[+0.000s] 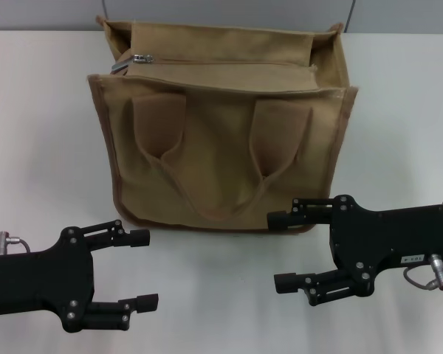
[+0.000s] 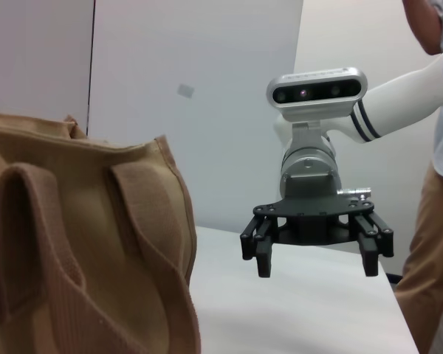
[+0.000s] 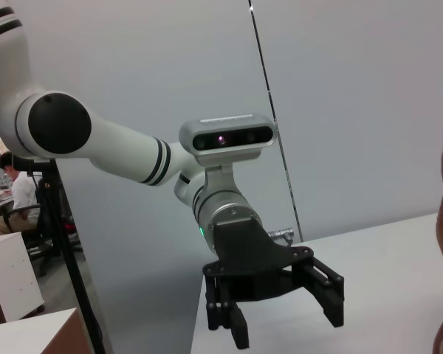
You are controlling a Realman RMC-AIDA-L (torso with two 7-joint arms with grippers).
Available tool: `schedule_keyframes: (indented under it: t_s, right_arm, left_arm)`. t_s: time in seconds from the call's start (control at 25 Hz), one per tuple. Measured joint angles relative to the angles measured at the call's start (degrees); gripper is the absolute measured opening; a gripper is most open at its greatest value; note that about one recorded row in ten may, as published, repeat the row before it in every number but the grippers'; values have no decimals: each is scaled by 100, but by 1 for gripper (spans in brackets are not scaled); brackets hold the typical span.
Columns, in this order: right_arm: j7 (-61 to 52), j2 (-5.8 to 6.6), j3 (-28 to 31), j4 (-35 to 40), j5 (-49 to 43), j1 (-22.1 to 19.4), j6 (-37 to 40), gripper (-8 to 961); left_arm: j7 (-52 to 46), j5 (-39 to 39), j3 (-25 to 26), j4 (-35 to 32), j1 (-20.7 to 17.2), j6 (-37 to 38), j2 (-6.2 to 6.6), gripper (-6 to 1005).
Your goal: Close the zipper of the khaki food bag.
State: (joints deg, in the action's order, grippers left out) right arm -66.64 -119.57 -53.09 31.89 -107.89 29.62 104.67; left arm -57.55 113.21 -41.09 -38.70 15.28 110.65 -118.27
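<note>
The khaki food bag point(image 1: 221, 155) stands upright on the white table point(image 1: 44, 133), one handle hanging down the near face. The zipper point(image 1: 229, 63) runs across the top panel, and its silver slider point(image 1: 140, 59) sits at the bag's left end. My left gripper point(image 1: 144, 269) is open and empty, low near the table's front, left of the bag's near face. My right gripper point(image 1: 280, 251) is open and empty just in front of the bag's lower right corner. The left wrist view shows the bag point(image 2: 74, 243) and the right gripper point(image 2: 317, 254). The right wrist view shows the left gripper point(image 3: 280, 310).
A grey wall stands behind the table. A person in khaki trousers point(image 2: 435, 243) stands beyond the table's right end. Another person point(image 3: 18, 195) sits at a desk far off on the left side. Bare table lies on both sides of the bag.
</note>
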Motion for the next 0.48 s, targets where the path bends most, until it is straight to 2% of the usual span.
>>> schedule_keyframes:
  t_s: [0.36, 0.48]
  right_arm:
    - [338, -6, 1, -221, 192, -21, 14, 814]
    - [371, -5, 19, -260, 222, -44, 2, 814]
  left_arm:
    - [97, -6, 25, 3, -40, -37, -3, 832]
    - [109, -47, 206, 4, -45, -43, -12, 832]
